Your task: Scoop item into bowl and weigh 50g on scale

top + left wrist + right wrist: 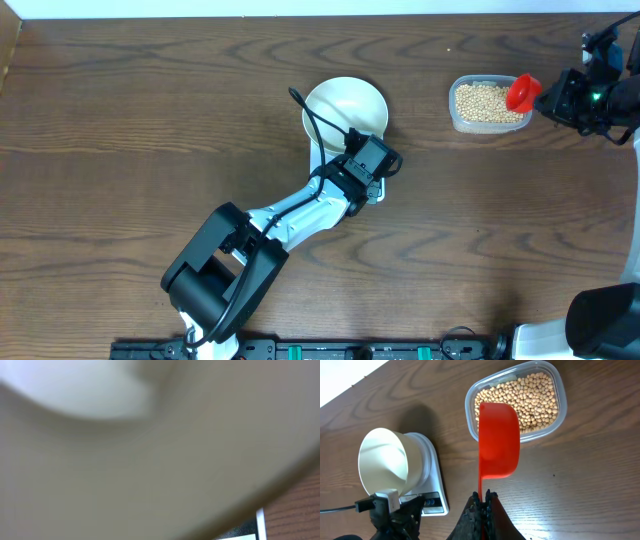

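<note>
Dark wood surface holds the bowl on the scale, left pincer at its rim, grip impossible to tell, while the right pincer pinches a red scoop above the beans in their tub; overfilling could spill them crossing over.

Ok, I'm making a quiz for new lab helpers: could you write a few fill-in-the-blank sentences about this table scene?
1. The right gripper holds a scoop whose colour is ____.
2. The white bowl rests on the ____.
3. The clear tub holds many small pale-tan ____.

Missing words: red; scale; beans.
</note>
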`<state>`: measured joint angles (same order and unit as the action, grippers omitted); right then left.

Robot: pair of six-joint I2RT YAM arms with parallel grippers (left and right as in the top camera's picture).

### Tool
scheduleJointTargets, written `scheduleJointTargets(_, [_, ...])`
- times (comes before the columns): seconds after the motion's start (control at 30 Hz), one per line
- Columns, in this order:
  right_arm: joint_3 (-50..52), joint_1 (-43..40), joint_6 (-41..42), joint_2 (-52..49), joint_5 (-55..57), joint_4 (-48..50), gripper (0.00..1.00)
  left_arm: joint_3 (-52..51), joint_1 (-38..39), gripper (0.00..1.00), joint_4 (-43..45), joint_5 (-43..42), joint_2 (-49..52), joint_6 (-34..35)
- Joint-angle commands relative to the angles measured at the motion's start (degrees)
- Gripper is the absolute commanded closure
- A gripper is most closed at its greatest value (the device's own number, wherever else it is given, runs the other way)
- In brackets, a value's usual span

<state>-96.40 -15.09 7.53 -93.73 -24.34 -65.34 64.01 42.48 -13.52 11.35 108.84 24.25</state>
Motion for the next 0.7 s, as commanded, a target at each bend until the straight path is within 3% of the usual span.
scheduleJointTargets(0.0, [-1.0, -0.2, -0.8, 0.2, -0.2, 0.0, 0.99, -0.8, -0.3, 0.93, -0.8, 0.9, 2.0, 1.6])
scheduleJointTargets(0.67, [-1.0, -0.2, -1.6, 0.2, 0.4, -0.9, 0.99, -3.7, -0.3, 0.93, -0.2, -2.4, 2.1, 4.2])
